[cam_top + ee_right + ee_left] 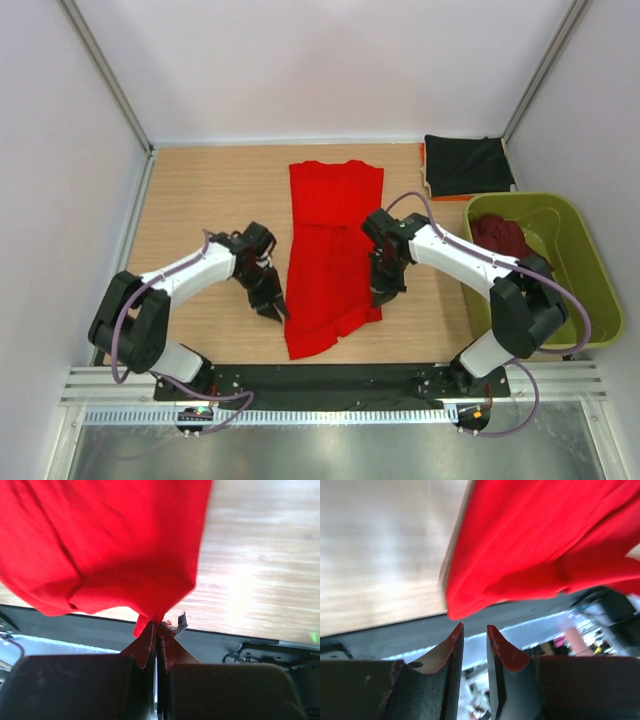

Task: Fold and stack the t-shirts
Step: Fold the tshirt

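Bright red soft cloth t-shirt (333, 255): lying as a long narrow strip down the middle of the pale wooden table (200, 190), running from near the back wall to just short of the black metal rail (330, 378) at the near edge; bunching and creasing in soft folds at the near end. Pinching its near right corner with the right black two-finger gripper (157, 625), tips pressing together on a tuck of red cloth beside a small pale tag (180, 622); hovering just beside its near left edge with the left black two-finger gripper (474, 627), tips standing a little apart, gripping nothing, red hem lying just beyond them. Sharing the scene with a folded black cloth t-shirt (465, 165) at the far right corner of the table and a crumpled dark maroon cloth t-shirt (500, 238) inside the olive-green plastic basket (590, 270) to the right. Judging the red cloth as light, limp and not fragile, sagging and sliding wherever unsupported; probably needing a hold at both near corners, on the doubled hem rather than a single layer, for lifting evenly; risking a skewed fold if lifting with only the right side gripped; likely calling for closing the left tips on the hem first.
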Controlling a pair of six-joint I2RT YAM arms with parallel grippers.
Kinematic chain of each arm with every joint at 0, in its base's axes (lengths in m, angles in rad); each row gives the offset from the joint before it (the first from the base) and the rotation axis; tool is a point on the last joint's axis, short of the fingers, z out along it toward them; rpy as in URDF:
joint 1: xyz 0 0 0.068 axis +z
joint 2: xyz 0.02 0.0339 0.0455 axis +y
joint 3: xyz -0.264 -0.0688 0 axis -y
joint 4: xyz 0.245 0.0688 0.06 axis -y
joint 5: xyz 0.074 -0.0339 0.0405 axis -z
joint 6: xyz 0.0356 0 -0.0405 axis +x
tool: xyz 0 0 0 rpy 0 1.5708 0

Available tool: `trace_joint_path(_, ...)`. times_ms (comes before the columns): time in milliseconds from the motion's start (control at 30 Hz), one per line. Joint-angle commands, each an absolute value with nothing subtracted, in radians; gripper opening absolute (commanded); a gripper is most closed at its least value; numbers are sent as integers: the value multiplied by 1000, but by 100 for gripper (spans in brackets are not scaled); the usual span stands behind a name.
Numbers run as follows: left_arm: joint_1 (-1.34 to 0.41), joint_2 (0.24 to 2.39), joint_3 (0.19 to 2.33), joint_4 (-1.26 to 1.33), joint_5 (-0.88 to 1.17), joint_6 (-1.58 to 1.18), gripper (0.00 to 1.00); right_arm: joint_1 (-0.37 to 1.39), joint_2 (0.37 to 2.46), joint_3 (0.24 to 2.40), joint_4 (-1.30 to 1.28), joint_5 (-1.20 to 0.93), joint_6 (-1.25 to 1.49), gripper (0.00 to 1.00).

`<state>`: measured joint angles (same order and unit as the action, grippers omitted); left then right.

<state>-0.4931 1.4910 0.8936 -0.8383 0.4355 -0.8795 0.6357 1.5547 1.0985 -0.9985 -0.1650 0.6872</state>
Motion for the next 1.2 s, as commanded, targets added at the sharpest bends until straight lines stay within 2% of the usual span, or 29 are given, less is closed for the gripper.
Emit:
trace_joint_path(0, -598, 1416, 787, -769, 523, -987, 26, 638, 1486, 1055, -1005, -196, 669, 1)
trace_joint_path(167, -690, 1407, 735, -716, 482, -1075, 28, 640, 1424, 993, -988, -196, 692, 1)
trace_joint_path(233, -698, 1391, 716, -716, 468, -1092, 34, 640, 1396, 977, -986, -196, 704, 1)
trace_joint_path(300, -699, 1382, 701, -716, 456, -1100, 35, 640, 1379, 966, -988, -192, 710, 1)
trace_joint_path(767, -756, 1381, 598, -617, 433, -1160, 35, 641, 1299, 891, -970, -193, 756, 1)
trace_joint_path(933, -767, 1416, 592, -592, 413, -1164, 34, 641, 1299, 891, -969, -196, 756, 1)
trace_joint_path(1133, -770, 1451, 606, -594, 408, -1152, 26, 641, 1298, 891, -960, -202, 764, 1)
trace_joint_path(1167, -772, 1454, 609, -594, 408, -1151, 21, 641, 1298, 890, -959, -204, 767, 1)
